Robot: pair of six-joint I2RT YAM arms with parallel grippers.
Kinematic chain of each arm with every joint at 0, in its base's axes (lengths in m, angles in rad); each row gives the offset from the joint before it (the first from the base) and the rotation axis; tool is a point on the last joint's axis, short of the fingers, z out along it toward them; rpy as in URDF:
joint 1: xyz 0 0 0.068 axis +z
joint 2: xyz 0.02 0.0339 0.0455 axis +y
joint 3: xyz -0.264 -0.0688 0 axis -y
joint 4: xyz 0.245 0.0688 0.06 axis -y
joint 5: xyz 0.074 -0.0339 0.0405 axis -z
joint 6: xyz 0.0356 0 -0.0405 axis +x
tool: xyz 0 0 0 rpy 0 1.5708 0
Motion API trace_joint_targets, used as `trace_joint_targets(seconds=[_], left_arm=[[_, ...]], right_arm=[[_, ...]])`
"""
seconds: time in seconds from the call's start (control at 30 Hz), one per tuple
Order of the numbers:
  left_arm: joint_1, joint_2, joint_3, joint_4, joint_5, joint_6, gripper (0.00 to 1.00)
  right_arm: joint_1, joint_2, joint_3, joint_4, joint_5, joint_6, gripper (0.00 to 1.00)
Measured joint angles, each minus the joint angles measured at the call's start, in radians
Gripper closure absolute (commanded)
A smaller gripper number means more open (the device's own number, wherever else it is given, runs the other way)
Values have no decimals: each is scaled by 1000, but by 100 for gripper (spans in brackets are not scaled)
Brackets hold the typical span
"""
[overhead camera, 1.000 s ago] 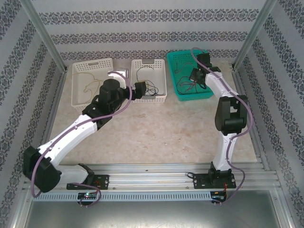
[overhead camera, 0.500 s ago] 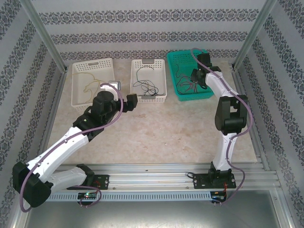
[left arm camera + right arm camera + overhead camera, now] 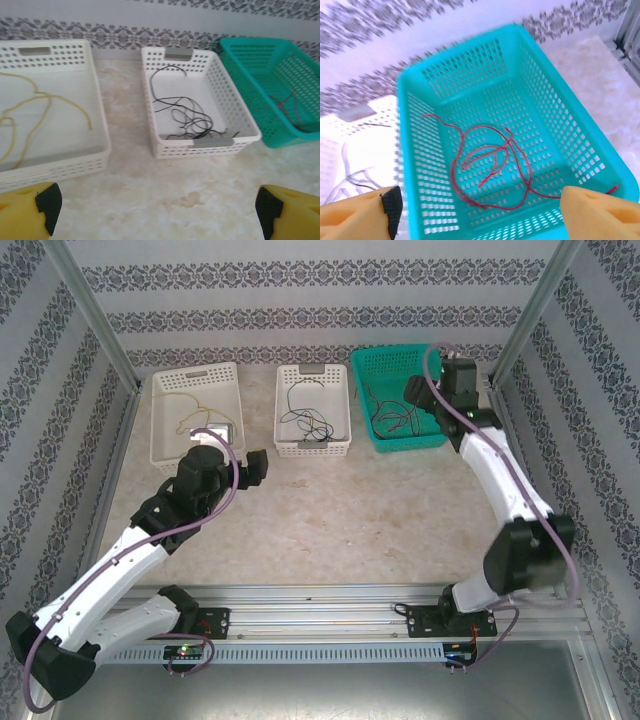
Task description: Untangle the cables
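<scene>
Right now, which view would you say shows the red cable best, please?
The right wrist view: the red cable lies spread across the teal basket floor, close and unobstructed. The top view shows a faint tangle; the left wrist view, a few dull strands.

No words, numbers or signs can be read on anything here. The wall [image 3: 320, 278] has only stripes of a flowery pattern, and there are no letters in it.

You are pulling the left gripper [image 3: 258, 466] back from the middle white basket [image 3: 313, 449] toward the lower left, while swinging the right arm [image 3: 500, 472] out toward the lower right.
</scene>
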State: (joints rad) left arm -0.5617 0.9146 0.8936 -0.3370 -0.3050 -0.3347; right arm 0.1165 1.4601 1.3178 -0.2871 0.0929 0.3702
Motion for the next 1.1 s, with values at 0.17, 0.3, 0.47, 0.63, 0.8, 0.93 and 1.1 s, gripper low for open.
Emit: trace_joint_targets(seconds=[0.17,0.3,0.47,0.63,0.8,0.93,1.1], left_arm=[[8,-60,-93,-11,-87,47,0],[82,-56,-127,-34,-92,65,0],[165,-55,-225,-8,-95,92,0],[248,-28,-322,58,-89,108,0],[386,91,-327,150,-18,91,0],[472,173,-347,265,31,85,0],[511,214,-463,547,36,143,0]], right_arm=[[23,-202,-266,180,-1,-45,2],[18,-291,-452,256,26,-79,2],[-4,-314,-589,339,56,-135,2],[-19,-311,-749,518,84,-193,2],[-26,-185,-800,675,87,-281,2],[-25,-108,-863,825,86,-338,2],[-38,23,-956,1069,84,-354,2]])
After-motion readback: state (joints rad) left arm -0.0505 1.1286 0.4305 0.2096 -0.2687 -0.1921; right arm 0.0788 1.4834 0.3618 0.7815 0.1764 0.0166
